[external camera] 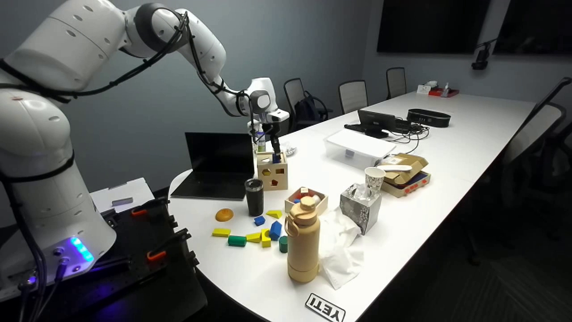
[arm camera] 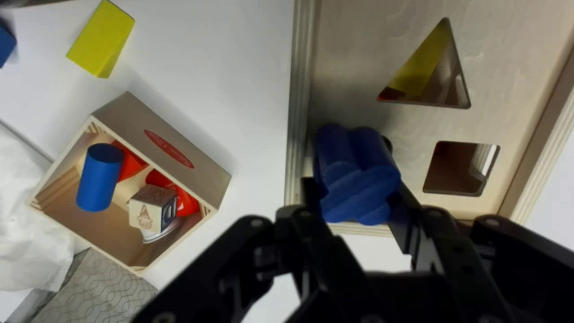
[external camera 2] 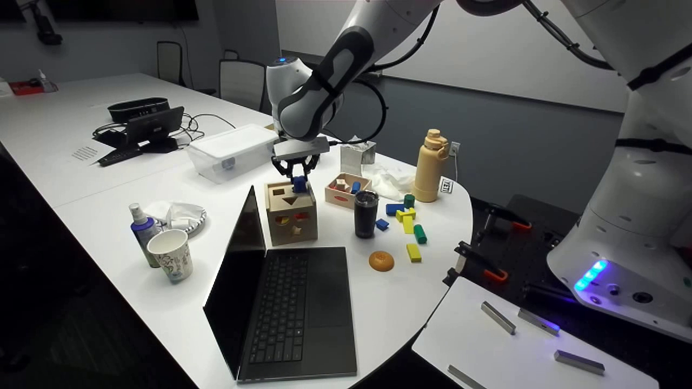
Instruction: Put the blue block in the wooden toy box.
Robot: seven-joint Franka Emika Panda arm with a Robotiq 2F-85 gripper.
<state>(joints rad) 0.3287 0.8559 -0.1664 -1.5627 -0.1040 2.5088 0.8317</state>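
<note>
On the table [external camera 2: 381, 313], an open laptop [external camera 2: 300, 305] was set just beside the box [external camera 2: 292, 209]. At its top, the gripper [external camera 2: 299, 177] was clamped on the blue block [arm camera: 356, 179]; whether it was partly inserted could not be told.

The claw [external camera 2: 299, 181] is black, and the block [arm camera: 358, 179] held in it solid blue. Directly below the claw, the wooden toy box [external camera 2: 292, 209] is light tan. Near the claw, a tan wooden crate [arm camera: 204, 177] bears a red oval label [arm camera: 168, 149]. Further from the claw, the water bottle [external camera 2: 430, 170] is peachy tan, the dome-shaped piece [external camera 2: 381, 261] orange, the tissue box [external camera: 357, 210] silver-grey and patterned.
</note>
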